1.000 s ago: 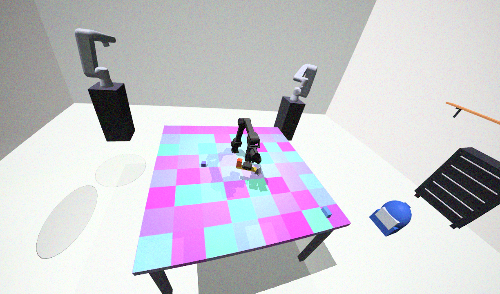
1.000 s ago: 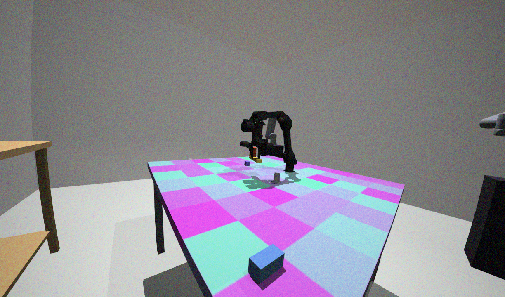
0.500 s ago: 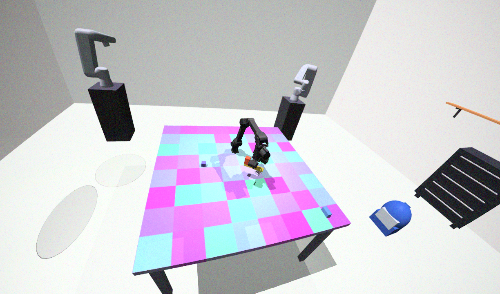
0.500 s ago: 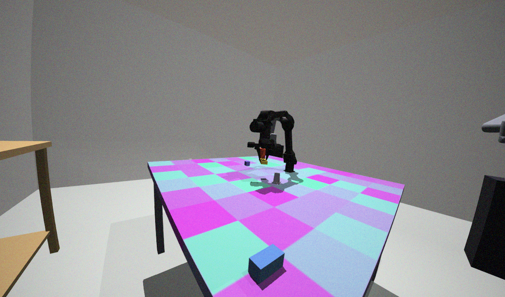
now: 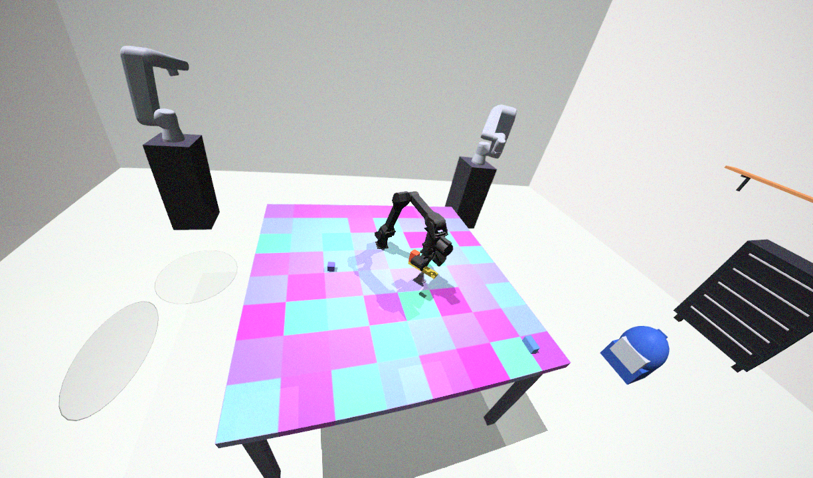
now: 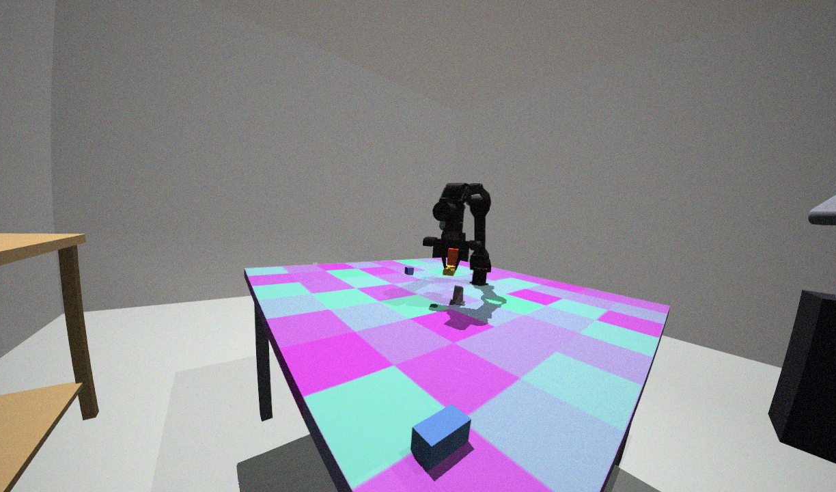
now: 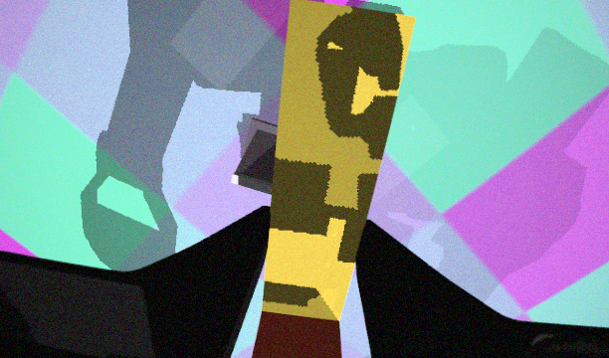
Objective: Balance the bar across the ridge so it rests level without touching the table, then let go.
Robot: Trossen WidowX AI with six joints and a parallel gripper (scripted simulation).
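Observation:
A yellow bar (image 5: 432,273) (image 6: 448,271) (image 7: 304,199) carries a red block (image 5: 414,255) (image 6: 453,254) (image 7: 300,338) at one end. My gripper (image 5: 422,267) (image 6: 449,266) (image 7: 314,223) is shut on the bar and holds it above the table. In the wrist view the bar runs away from the fingers, with the red end at the bottom edge. The small dark ridge (image 5: 419,279) (image 6: 457,296) (image 7: 258,155) stands on the table, lower than the bar. In the wrist view it shows left of the bar, which partly hides it. No contact between bar and ridge shows.
A small purple-blue cube (image 5: 331,267) (image 6: 409,270) stands on the checkered table (image 5: 349,347) (image 6: 457,373), left of the arm in the top view. A blue block (image 5: 531,344) (image 6: 440,435) lies near a table corner. The arm's shadow falls around the ridge.

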